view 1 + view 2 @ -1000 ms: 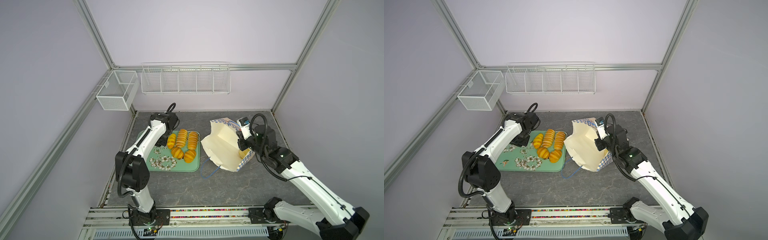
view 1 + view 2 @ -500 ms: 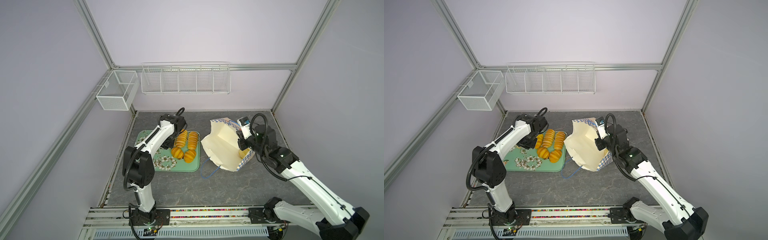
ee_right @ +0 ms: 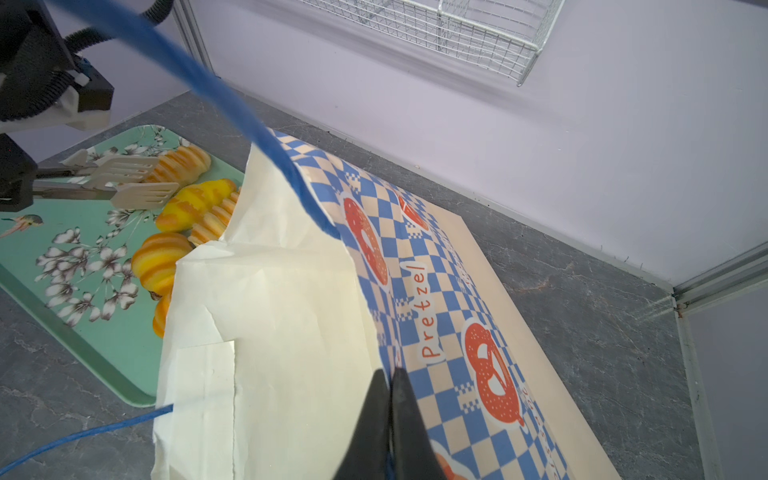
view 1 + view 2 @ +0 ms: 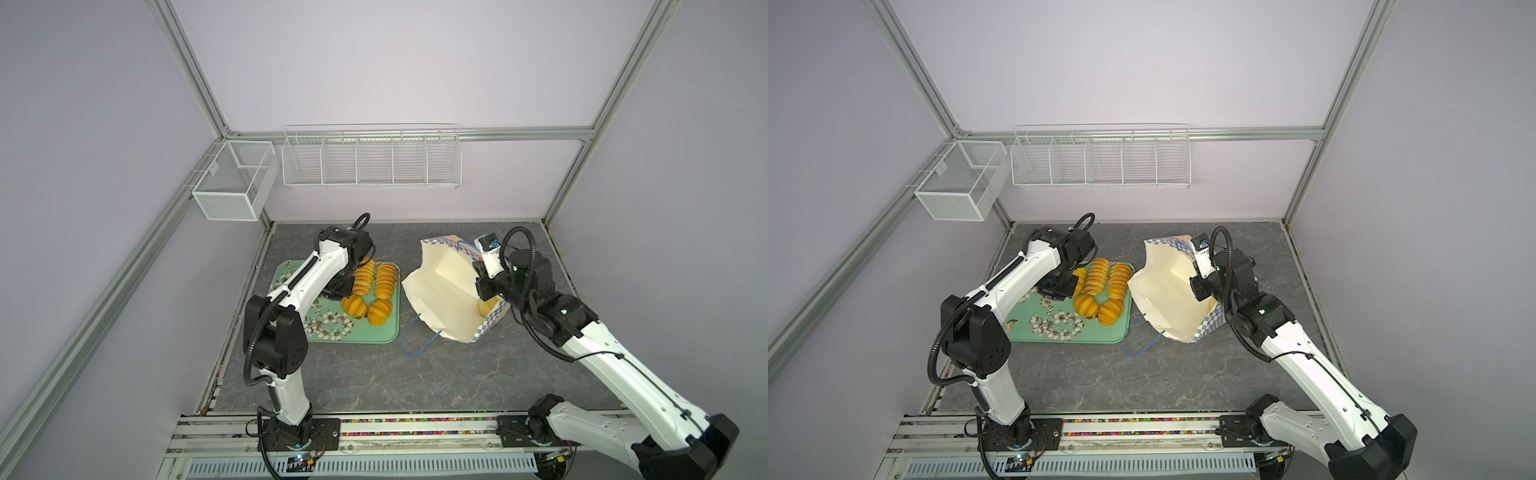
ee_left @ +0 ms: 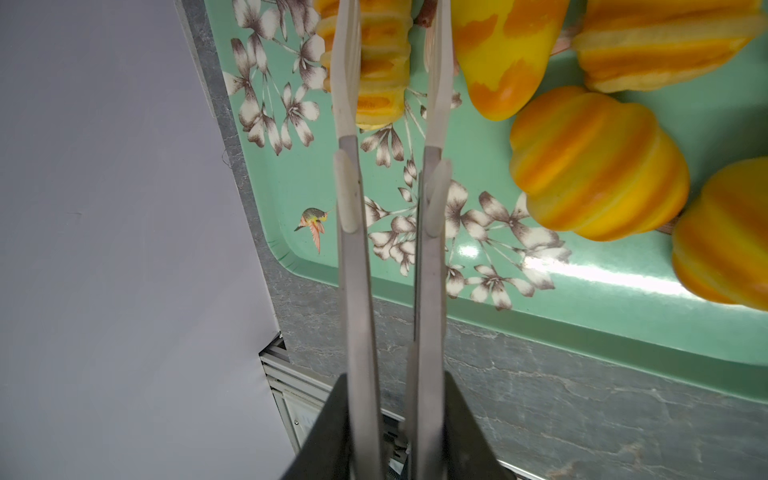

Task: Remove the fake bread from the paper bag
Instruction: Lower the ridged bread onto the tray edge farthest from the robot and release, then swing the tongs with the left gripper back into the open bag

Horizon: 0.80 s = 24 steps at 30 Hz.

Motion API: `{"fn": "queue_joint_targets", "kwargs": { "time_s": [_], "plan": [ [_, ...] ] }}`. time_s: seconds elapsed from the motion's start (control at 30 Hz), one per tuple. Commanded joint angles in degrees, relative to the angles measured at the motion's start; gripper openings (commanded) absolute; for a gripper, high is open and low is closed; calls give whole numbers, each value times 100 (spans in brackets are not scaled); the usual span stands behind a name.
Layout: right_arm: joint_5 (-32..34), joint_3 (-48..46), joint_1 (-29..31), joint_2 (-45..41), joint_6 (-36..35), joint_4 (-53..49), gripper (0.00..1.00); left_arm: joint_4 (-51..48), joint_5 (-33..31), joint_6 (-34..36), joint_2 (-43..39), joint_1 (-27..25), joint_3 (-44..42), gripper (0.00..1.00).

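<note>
Most of the bread (image 4: 376, 286) lies out on the tray (image 4: 365, 337), ribbed loaves in a row with two round buns nearer the arms' bases, just beside the bag (image 4: 440, 299). A yellowish patch low inside the bag, in a top view, may be one more piece, but we cannot tell. One loaf (image 5: 380, 62) at the row's outer end sits between the long, tong-like tips of the left gripper (image 3: 135, 182), which stand a little apart. In the left wrist view one tip overlaps the loaf's edge and the other shows a gap, so we judge the loaf set down, not clamped. Over the last second that arm has shifted only a little toward the bag, while the bag and the other arm have not moved. The right gripper (image 3: 390, 374) is pressed together on the bag's checkered rim, holding its mouth tipped toward the tray. If another piece remains, the tongs must go back in; otherwise we think the task is nearly done.
</note>
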Motion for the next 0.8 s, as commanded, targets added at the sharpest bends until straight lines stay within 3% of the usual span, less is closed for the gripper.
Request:
{"fn": "queue_joint_targets", "kwargs": {
  "time_s": [0.0, 0.27, 0.43, 0.63, 0.77],
  "plan": [
    [-26, 4, -42, -20, 63, 85, 7, -332, 41, -44, -326, -11, 232, 28],
    [-106, 48, -46, 42, -82, 163, 7, -471, 22, -89, -818, -11, 293, 20],
    [-165, 89, -49, 25, -348, 254, 7, -535, 122, 15, -1282, -11, 599, 7],
    [-461, 22, -59, 41, -982, 529, 7, 120, 1685, 893, -2212, -26, 1081, 4],
    [-531, 77, -62, 137, -1307, 664, 7, 1020, 2525, 1065, -3030, -147, 559, 4]
  ]
}}
